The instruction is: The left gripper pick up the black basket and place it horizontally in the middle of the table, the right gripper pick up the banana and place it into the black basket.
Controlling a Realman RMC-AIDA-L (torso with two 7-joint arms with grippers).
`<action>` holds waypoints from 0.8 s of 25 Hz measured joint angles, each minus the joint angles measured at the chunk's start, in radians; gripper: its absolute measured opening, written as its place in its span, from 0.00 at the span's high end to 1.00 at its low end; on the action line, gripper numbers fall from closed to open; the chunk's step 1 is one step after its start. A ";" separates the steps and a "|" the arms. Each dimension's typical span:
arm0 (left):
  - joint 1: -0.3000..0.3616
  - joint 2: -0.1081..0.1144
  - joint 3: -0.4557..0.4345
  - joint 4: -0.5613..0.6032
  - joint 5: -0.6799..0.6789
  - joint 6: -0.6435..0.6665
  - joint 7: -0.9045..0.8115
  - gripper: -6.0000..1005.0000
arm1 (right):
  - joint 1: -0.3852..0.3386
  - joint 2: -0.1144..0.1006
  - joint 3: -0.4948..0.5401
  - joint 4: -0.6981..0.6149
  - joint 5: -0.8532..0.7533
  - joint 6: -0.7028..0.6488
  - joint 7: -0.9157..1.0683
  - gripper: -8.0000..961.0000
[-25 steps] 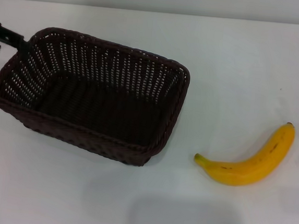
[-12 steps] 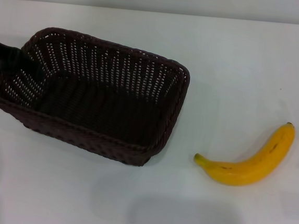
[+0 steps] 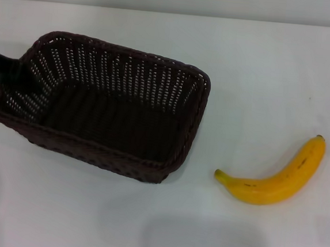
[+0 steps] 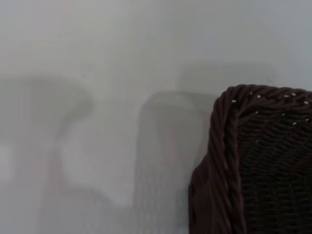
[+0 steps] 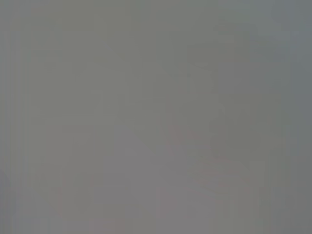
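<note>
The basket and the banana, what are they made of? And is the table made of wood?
The black basket looks like woven wicker, dull very dark brown-black: you can see twisted strands along its thick rim and little gaps in its sides. The banana looks like real fruit, with smooth yellow peel, thin dark marks and a dark tip, though it could be plastic. The table is smooth plain white with no wood grain, so maybe laminate.

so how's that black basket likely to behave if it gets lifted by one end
The black basket is openwork wicker with nothing in it, so it is probably light for its size. Its thick braided rim suggests it stays fairly stiff. The left gripper is at one short end only, so the far end may sag or swing.
</note>
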 joint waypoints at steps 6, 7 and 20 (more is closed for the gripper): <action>0.021 -0.003 -0.010 0.001 -0.025 0.003 -0.004 0.67 | -0.005 0.000 0.002 0.003 0.002 -0.004 0.000 0.09; 0.029 -0.003 -0.011 0.001 -0.037 0.003 -0.005 0.71 | -0.005 0.000 0.002 0.003 0.002 -0.004 0.000 0.09; 0.146 0.033 -0.183 0.016 -0.342 -0.076 -0.027 0.85 | -0.004 0.000 0.002 0.003 0.002 -0.005 0.000 0.09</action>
